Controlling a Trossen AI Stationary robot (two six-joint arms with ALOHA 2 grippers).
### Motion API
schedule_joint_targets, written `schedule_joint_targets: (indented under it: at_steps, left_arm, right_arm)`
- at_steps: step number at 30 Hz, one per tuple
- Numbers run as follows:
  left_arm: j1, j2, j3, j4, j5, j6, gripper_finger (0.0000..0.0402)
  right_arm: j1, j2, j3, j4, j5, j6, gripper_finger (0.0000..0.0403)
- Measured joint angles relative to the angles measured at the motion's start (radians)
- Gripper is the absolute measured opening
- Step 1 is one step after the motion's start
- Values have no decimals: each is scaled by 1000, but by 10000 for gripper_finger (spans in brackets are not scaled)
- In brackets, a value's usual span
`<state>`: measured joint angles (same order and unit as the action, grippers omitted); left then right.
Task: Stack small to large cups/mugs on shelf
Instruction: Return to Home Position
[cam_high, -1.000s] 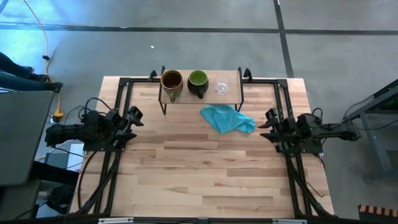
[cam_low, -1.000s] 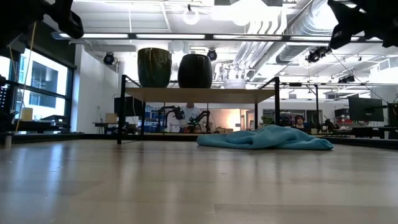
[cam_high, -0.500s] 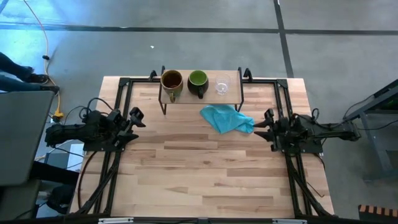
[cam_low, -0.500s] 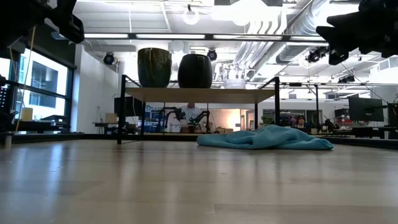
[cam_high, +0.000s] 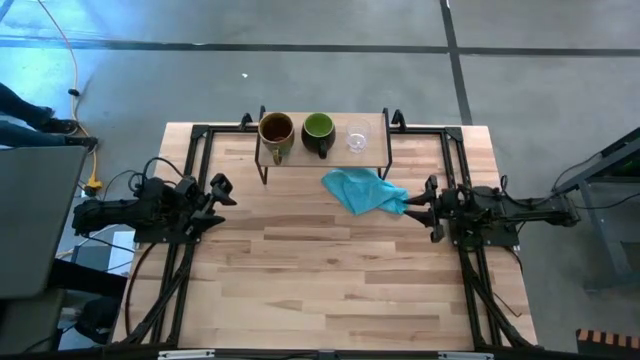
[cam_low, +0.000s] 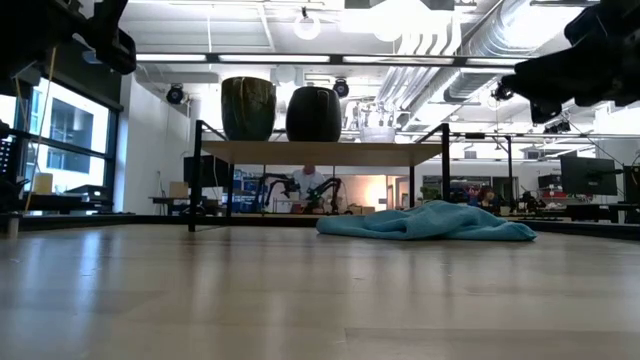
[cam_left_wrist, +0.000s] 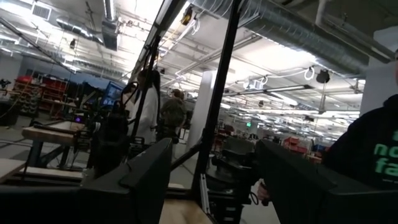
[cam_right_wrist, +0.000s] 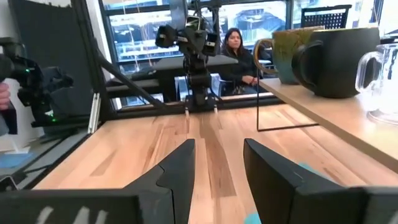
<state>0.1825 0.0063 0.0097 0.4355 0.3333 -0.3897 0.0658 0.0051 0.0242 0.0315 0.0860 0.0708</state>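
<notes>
Three cups stand in a row on the low light-wood shelf (cam_high: 323, 152) at the table's far side: a tan-brown handled mug (cam_high: 275, 130) on the left, a dark mug with green inside (cam_high: 318, 130) in the middle, and a small clear glass cup (cam_high: 357, 137) on the right. All three also show in the right wrist view: tan mug (cam_right_wrist: 283, 53), dark mug (cam_right_wrist: 339, 59), glass (cam_right_wrist: 379, 81). My left gripper (cam_high: 220, 190) is open and empty at the table's left edge. My right gripper (cam_high: 422, 208) is open and empty, level, just right of a blue cloth.
A crumpled blue cloth (cam_high: 365, 190) lies on the table in front of the shelf's right end, close to my right gripper's fingertips. Black frame rails (cam_high: 190, 160) run along both table sides. Bare tabletop (cam_high: 320, 270) spreads toward the near edge.
My right gripper has gone toward the table's left, closer to the blue cloth, and has come down a little in the low view. The cups, the shelf and the cloth have not moved.
</notes>
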Motion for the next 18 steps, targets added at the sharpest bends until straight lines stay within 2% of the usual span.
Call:
schedule_joint_targets:
  at_steps: [8, 18]
  left_arm:
    - [0, 0, 0, -15, 35, -7, 225]
    - [0, 0, 0, -124, 60, 20, 225]
  right_arm:
    - [0, 0, 2, -37, 54, -27, 128]
    - [0, 0, 3, -40, 59, -129, 128]
